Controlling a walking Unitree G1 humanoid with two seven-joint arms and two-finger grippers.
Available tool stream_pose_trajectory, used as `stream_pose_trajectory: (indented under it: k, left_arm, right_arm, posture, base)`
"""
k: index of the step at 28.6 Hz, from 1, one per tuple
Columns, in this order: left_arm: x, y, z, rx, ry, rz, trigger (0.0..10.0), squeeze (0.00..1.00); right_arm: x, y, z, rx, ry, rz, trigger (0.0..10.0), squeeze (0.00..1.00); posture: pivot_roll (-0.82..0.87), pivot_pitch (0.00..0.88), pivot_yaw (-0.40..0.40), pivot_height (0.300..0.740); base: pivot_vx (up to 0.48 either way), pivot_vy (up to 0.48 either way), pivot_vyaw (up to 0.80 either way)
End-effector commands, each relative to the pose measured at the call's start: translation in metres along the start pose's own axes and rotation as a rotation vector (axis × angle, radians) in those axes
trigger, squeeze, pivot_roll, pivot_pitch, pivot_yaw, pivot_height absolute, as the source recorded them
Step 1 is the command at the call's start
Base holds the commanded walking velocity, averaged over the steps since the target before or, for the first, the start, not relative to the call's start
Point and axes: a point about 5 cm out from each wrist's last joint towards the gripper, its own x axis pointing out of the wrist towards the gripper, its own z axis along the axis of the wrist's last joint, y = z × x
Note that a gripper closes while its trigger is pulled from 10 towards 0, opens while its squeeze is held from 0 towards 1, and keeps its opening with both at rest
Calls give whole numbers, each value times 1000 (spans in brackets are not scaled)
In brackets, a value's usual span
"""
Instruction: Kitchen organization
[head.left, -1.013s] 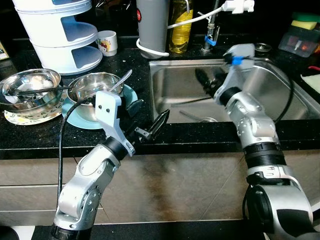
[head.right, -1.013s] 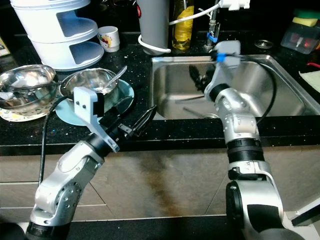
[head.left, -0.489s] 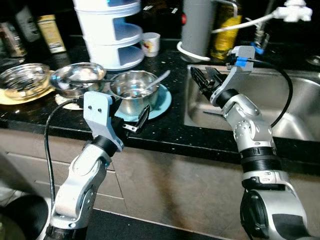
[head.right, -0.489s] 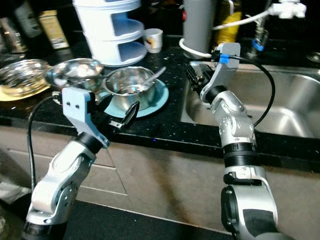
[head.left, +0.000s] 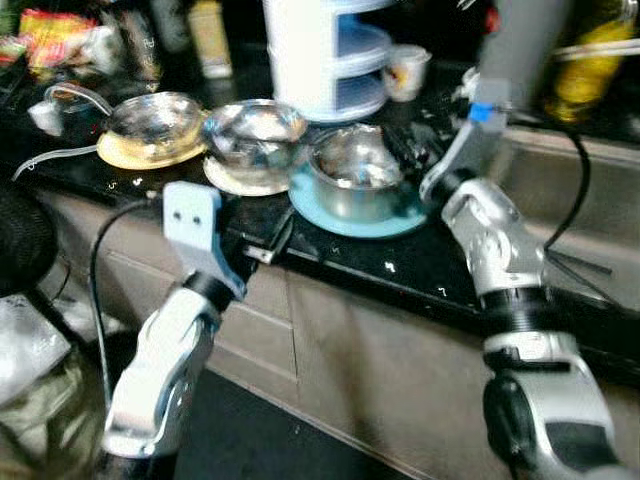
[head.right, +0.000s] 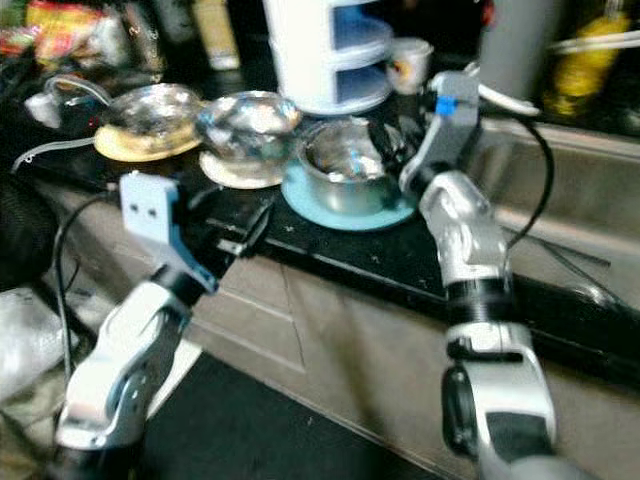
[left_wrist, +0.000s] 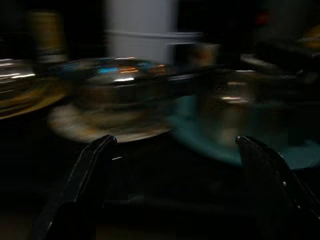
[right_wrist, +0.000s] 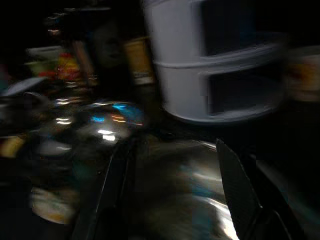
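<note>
While our view blurs with our own motion, we make out three steel bowls in a row near the front of the black desk (head.left: 420, 275): the right bowl (head.left: 352, 182) on a teal plate (head.left: 400, 218), the middle bowl (head.left: 255, 130) and the left bowl (head.left: 155, 115) on pale plates, likely stacked for washing. Our right gripper (right_wrist: 170, 195) hovers over the right bowl, jaws open; our left gripper (left_wrist: 175, 185) is level with the desk's edge, jaws spread wide, both empty.

Heavy motion blur throughout; dim, murky wrist views with faint glints.
</note>
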Motion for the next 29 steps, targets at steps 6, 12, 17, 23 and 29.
stream_pose_trajectory:
  k: [6, 12, 17, 23, 29]
  left_arm:
    - [0, 2, -2, 15, 13, 10, 10000, 0]
    - [1, 2, -2, 15, 12, 6, 10000, 0]
    - [2, 1, -1, 11, 10, 0, 10000, 0]
    - [2, 0, 0, 8, 10, -7, 10000, 0]
    - [1, -2, 0, 2, 13, -19, 10000, 0]
  right_arm:
    - [0, -9, 9, 83, -84, -72, 10000, 0]
    - [-2, -20, 17, 58, -100, -144, 10000, 0]
    - [-6, -42, 18, -5, -84, -315, 10000, 0]
    - [-15, -67, 24, 10, -113, -457, 10000, 1000]
    - [-29, -97, 14, -51, -35, -617, 10000, 125]
  posture:
    - [60, 0, -10, 740]
    - [56, 0, -6, 740]
    - [58, 0, -4, 740]
    - [60, 0, -2, 740]
    - [66, 0, -6, 740]
  base:
    - [0, 0, 279]
    - [0, 0, 0]
    - [0, 0, 0]
    - [0, 0, 0]
    - [0, 0, 0]
